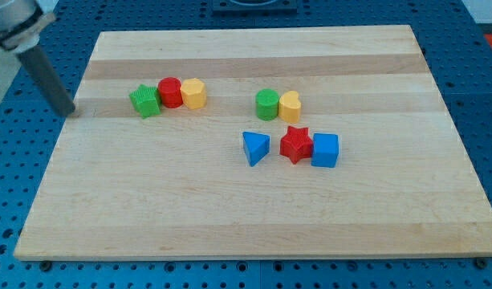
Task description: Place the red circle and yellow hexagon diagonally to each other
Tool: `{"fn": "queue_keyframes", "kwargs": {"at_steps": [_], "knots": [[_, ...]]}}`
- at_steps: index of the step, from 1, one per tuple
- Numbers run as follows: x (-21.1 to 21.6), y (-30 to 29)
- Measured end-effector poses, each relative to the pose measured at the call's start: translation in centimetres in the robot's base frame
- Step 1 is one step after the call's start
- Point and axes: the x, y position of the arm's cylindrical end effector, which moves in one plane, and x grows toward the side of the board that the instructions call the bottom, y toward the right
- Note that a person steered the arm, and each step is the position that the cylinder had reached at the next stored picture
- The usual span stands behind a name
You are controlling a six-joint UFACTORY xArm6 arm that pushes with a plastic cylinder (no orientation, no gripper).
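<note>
In the camera view, my tip (69, 112) rests at the left edge of the pale wooden board (254, 209), well apart from every block; being only a bare dark rod, it has no jaws to open or close, and it holds nothing and touches no block.

The red circle block (170, 91) and the yellow hexagon block (194, 93) stand side by side in the upper left part of the board, touching each other, with the red circle on the view's left; the green star block (145, 101) sits just beside the red circle, on its left and slightly lower, so the three make a short row.

Further to the view's right there is a green circle block (267, 104) touching a yellow heart block (290, 106); below them lie a blue triangle block (255, 148), a red star block (295, 144) and a blue square block (325, 150).

I judge that the task is at its beginning: the two blocks are level with each other, not diagonal; the next move, I think, is to bring my tip to the top side of the yellow hexagon and push it toward the view's bottom, taking care not to drag the red circle with it; the green star stands between my tip and the pair, so I must go around it.
</note>
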Motion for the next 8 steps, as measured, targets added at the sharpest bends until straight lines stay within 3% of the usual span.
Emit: {"fn": "queue_keyframes", "kwargs": {"at_steps": [1,2,3,5,6,7,8], "knots": [[-5.0,6.8],[-6.9,14.4],[-4.9,17.1],[0.6,17.7],[-2.1,17.8],[-2.2,17.8],[1.2,18.0]]}}
